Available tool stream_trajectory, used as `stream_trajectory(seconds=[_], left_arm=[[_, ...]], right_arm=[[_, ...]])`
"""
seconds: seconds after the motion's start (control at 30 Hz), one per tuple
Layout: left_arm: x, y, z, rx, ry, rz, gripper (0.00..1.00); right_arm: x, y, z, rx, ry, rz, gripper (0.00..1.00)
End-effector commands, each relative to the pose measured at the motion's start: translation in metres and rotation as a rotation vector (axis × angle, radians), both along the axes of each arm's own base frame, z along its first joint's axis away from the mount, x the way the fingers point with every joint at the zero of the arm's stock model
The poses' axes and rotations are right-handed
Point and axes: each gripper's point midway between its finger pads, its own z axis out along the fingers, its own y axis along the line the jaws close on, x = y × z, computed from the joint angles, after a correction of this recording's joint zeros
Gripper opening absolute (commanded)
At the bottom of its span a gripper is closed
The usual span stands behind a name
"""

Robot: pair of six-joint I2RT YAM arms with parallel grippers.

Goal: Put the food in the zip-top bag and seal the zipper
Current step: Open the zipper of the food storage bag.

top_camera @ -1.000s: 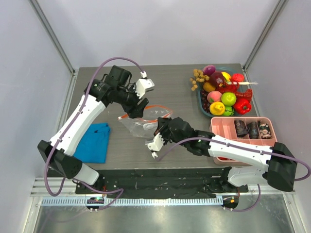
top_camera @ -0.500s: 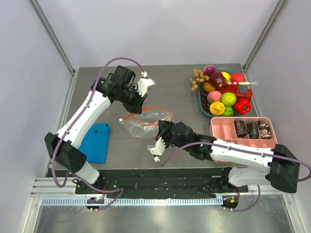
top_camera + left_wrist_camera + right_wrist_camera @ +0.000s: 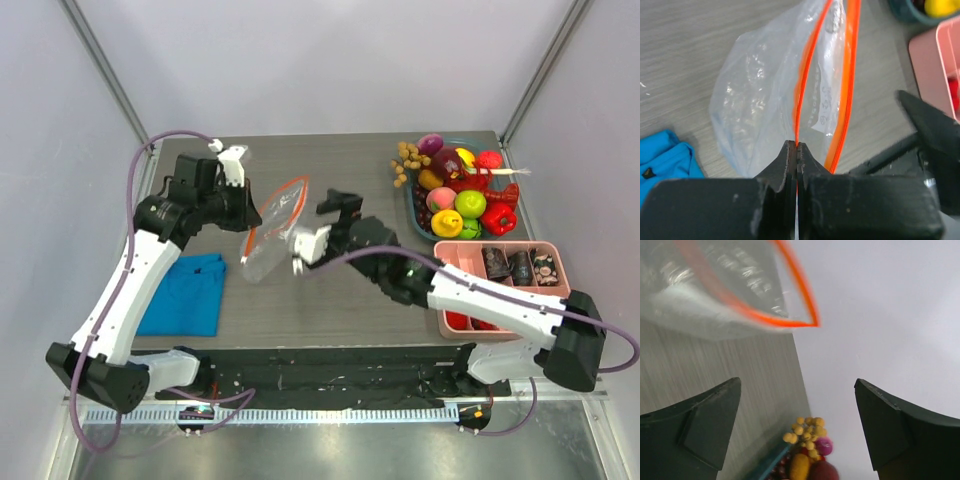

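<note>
The zip-top bag (image 3: 268,240) hangs clear and crinkled, tilted off the table left of centre. My left gripper (image 3: 246,208) is shut on one lip of its orange-red zipper (image 3: 810,75). In the left wrist view that gripper (image 3: 797,147) pinches this lip while the other lip (image 3: 850,75) stands apart, so the bag (image 3: 760,100) gapes. My right gripper (image 3: 318,222) is open just right of the bag and holds nothing. In its own view the right gripper (image 3: 796,385) sits below the bag (image 3: 715,285). The food (image 3: 462,190) is heaped at the back right.
The food (image 3: 810,460) sits in a teal bowl (image 3: 416,212). A pink compartment tray (image 3: 470,260) with dark items lies in front of it. A folded blue cloth (image 3: 190,292) lies at the left. Grey walls close in the table.
My left gripper shut on the zipper lip and pulled the bag up and to the left. My right gripper opened and swung toward the back, close beside the bag.
</note>
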Motion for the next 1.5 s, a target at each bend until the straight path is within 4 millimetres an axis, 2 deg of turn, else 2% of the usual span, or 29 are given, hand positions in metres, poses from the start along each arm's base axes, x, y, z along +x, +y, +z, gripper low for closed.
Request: stream_trajectory(seconds=[0.0,0.03,0.1,0.13,0.2,0.23,0.27,0.33,0.4,0.47,0.5,0.57,0.67,0.73,0.9,1.13,1.23,1.33,1.47], left_arm=[[0.027,0.015,0.013,-0.02,-0.059,0.302,0.0],[0.027,0.014,0.011,-0.025,-0.05,0.316,0.0],[0.028,0.009,0.004,-0.039,-0.027,0.365,0.0],[0.029,0.011,0.001,-0.029,-0.028,0.393,0.0],[0.03,0.001,-0.01,-0.033,-0.013,0.405,0.0],[0.032,0.001,-0.012,-0.028,-0.023,0.424,0.0],[0.033,-0.003,-0.015,-0.031,-0.022,0.424,0.0],[0.035,-0.014,-0.021,-0.062,-0.016,0.427,0.0],[0.035,-0.025,-0.031,-0.077,0.019,0.425,0.0],[0.037,-0.031,-0.035,-0.092,0.033,0.429,0.0],[0.039,-0.034,-0.04,-0.101,0.05,0.443,0.0],[0.042,-0.041,-0.041,-0.113,0.05,0.444,0.0],[0.045,-0.055,-0.039,-0.119,0.044,0.422,0.0],[0.046,-0.063,-0.041,-0.119,0.05,0.411,0.0],[0.049,-0.078,-0.037,-0.15,0.062,0.386,0.0],[0.051,-0.09,-0.037,-0.184,0.081,0.369,0.0],[0.051,-0.095,-0.04,-0.179,0.08,0.356,0.0],[0.052,-0.096,-0.043,-0.175,0.079,0.354,0.0],[0.054,-0.1,-0.046,-0.175,0.079,0.347,0.0]], right_arm=[[0.01,-0.021,0.067,0.476,0.34,-0.181,1.0],[0.007,-0.017,0.068,0.521,0.425,-0.167,0.99],[0.016,-0.03,0.07,0.668,0.62,-0.264,0.98],[0.021,-0.028,0.06,0.694,0.712,-0.282,0.96],[0.023,-0.031,0.05,0.777,0.903,-0.336,0.94],[0.042,-0.046,0.036,0.905,1.029,-0.458,0.93],[0.035,-0.039,0.029,0.932,1.17,-0.427,0.9],[0.039,-0.046,0.012,1.06,1.376,-0.515,0.84],[0.037,-0.038,-0.002,1.123,1.518,-0.507,0.76],[0.032,-0.029,-0.004,1.209,1.654,-0.505,0.71],[0.029,-0.025,-0.004,1.228,1.7,-0.489,0.63],[0.024,-0.016,-0.004,1.289,1.806,-0.47,0.56],[0.021,-0.008,-0.009,1.323,1.905,-0.476,0.43],[0.018,-0.006,-0.012,1.324,1.932,-0.477,0.42],[0.016,-0.001,-0.041,1.327,1.99,-0.555,0.43],[0.028,0.013,-0.072,1.319,2.019,-0.658,0.49],[0.037,0.021,-0.074,1.341,2.051,-0.664,0.51],[0.046,0.029,-0.066,1.368,2.069,-0.641,0.51],[0.05,0.036,-0.074,1.362,2.094,-0.66,0.51]])
